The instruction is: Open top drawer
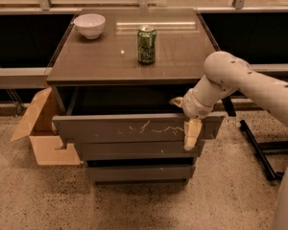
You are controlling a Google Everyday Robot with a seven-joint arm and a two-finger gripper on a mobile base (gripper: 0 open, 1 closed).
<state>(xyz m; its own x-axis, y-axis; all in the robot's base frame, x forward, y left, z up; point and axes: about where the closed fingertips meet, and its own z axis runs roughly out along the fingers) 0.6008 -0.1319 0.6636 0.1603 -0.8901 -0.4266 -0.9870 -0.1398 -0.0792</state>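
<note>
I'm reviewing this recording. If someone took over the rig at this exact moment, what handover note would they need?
Gripper: at the top edge of the top drawer front, right of centre, beside the pale scratches.
Top drawer: pulled out well past the two lower drawers, with its dark inside showing under the cabinet top.
Done: the drawer is open.
Left: probably only to decide whether it needs more pull, then back the arm away.
Nearby: a green can and a white bowl stand on the cabinet top, and a cardboard box sits on the floor by the drawer's far end.

Robot's pincer (182,122) astride front of the top drawer (120,128), drawer open, fingers (192,134) apart
</note>
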